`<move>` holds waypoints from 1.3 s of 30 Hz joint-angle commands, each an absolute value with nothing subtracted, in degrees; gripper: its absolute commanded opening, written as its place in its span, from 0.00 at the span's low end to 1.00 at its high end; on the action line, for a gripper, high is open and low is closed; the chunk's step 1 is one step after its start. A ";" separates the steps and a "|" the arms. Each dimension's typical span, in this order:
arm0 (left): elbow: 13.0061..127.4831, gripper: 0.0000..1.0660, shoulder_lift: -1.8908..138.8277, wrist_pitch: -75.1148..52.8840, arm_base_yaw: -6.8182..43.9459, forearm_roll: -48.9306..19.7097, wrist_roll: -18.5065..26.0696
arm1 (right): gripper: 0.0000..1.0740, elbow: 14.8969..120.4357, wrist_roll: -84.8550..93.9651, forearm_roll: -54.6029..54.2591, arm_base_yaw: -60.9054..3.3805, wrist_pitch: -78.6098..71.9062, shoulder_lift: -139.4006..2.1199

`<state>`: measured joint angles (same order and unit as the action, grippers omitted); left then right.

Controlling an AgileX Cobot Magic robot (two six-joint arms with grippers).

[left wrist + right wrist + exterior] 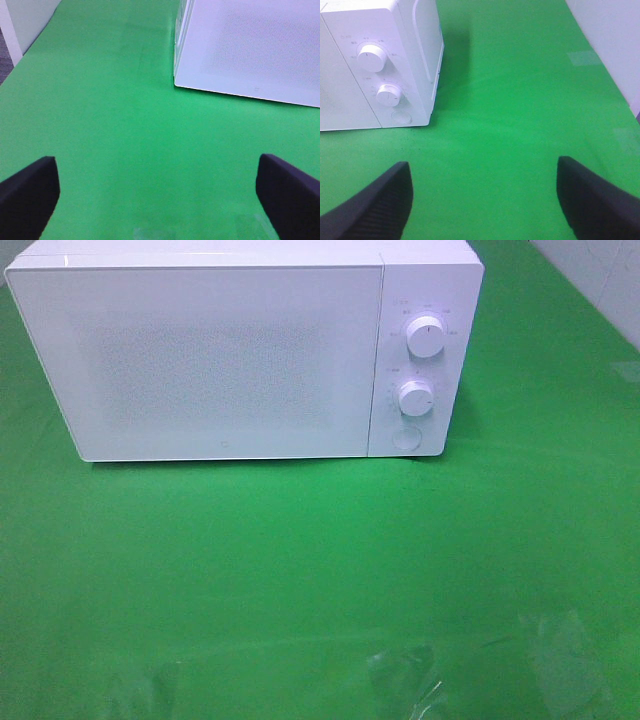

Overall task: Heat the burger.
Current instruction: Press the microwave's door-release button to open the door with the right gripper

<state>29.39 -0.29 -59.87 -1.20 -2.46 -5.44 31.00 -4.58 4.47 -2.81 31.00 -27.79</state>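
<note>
The burger is out of view in every frame. A white microwave (240,350) stands at the back of the green table with its door shut; two round knobs (427,338) and a button sit on its right panel. My left gripper (157,192) is open over bare green cloth, short of the microwave's (250,45) front left corner. The right gripper (485,197) is open too, nothing between its black fingers (592,200), with the microwave's knob panel (375,75) ahead of it. Neither arm shows in the exterior high view.
Green cloth (320,580) covers the table. Strips of clear tape (410,680) lie near the front edge. A white wall (610,45) borders the table on the right, and a white panel (25,20) on the left.
</note>
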 commanded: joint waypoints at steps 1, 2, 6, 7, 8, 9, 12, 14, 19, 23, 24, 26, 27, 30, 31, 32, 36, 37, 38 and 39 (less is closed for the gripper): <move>29.16 0.95 -1.38 -59.64 -1.32 -2.58 -5.50 | 0.71 31.46 -4.41 4.18 -2.52 25.95 -32.72; 29.16 0.95 -1.38 -59.64 -1.32 -2.58 -5.50 | 0.71 31.46 -4.41 4.18 -2.52 25.95 -32.72; 29.16 0.95 -1.38 -59.64 -1.32 -2.58 -5.50 | 0.71 31.46 -5.96 4.30 -2.52 21.26 -38.50; 29.16 0.95 -1.38 -59.64 -1.32 -2.58 -5.50 | 0.71 31.46 -6.76 4.30 -2.52 18.96 -40.85; 29.16 0.95 -1.38 -59.64 -1.32 -2.58 -5.50 | 0.71 31.46 -6.76 4.30 -2.52 18.96 -40.85; 29.16 0.95 -1.38 -59.64 -1.32 -2.58 -5.50 | 0.71 31.46 -7.45 4.30 -2.52 15.93 -43.66; 29.16 0.95 -1.38 -59.64 -1.32 -2.58 -5.50 | 0.71 31.40 -8.82 4.41 -2.52 10.49 -49.05; 29.16 0.95 -1.38 -59.64 -1.32 -2.58 -5.50 | 0.71 30.19 -9.40 4.41 -2.52 5.90 -51.22; 29.16 0.95 -1.38 -59.64 -1.32 -2.58 -5.50 | 0.71 27.27 -9.40 4.41 -2.52 -2.69 -54.32; 29.16 0.95 -1.38 -59.64 -1.32 -2.58 -5.50 | 0.71 23.03 -9.34 4.41 -2.52 -16.10 -58.73; 29.16 0.95 -1.38 -59.64 -1.32 -2.58 -5.50 | 0.71 21.31 -8.94 4.30 -2.52 -22.00 -61.02; 29.16 0.95 -1.38 -59.64 -1.32 -2.58 -5.50 | 0.71 19.88 -7.96 3.84 -2.52 -27.62 -63.71; 29.16 0.95 -1.38 -59.64 -1.32 -2.58 -5.50 | 0.71 18.62 -5.90 1.83 -2.75 -32.14 -66.12; 29.16 0.95 -1.38 -59.64 -1.32 -2.58 -5.50 | 0.71 18.11 -4.18 0.00 -3.09 -34.26 -67.44; 29.16 0.95 -1.38 -59.64 -1.32 -2.58 -5.50 | 0.71 17.30 -0.34 -4.76 -4.76 -38.22 -69.67; 29.16 0.95 -1.38 -59.64 -1.32 -2.58 -5.50 | 0.71 17.30 -0.34 -4.76 -4.76 -38.22 -69.67; 29.16 0.95 -1.38 -59.64 -1.32 -2.58 -5.50 | 0.71 16.21 8.25 -14.78 -10.43 -45.89 -73.97; 29.16 0.95 -1.38 -59.64 -1.32 -2.58 -5.50 | 0.71 16.16 11.52 -19.77 -14.61 -49.16 -76.09; 29.16 0.95 -1.38 -59.64 -1.32 -2.58 -5.50 | 0.71 16.16 13.58 -23.49 -18.85 -52.31 -78.04; 29.16 0.95 -1.38 -59.64 -1.32 -2.58 -5.50 | 0.71 16.16 13.58 -23.49 -18.85 -52.31 -78.04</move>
<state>29.39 -0.29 -59.87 -1.20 -2.46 -5.44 16.21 11.46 -21.37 -17.76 -50.13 -77.92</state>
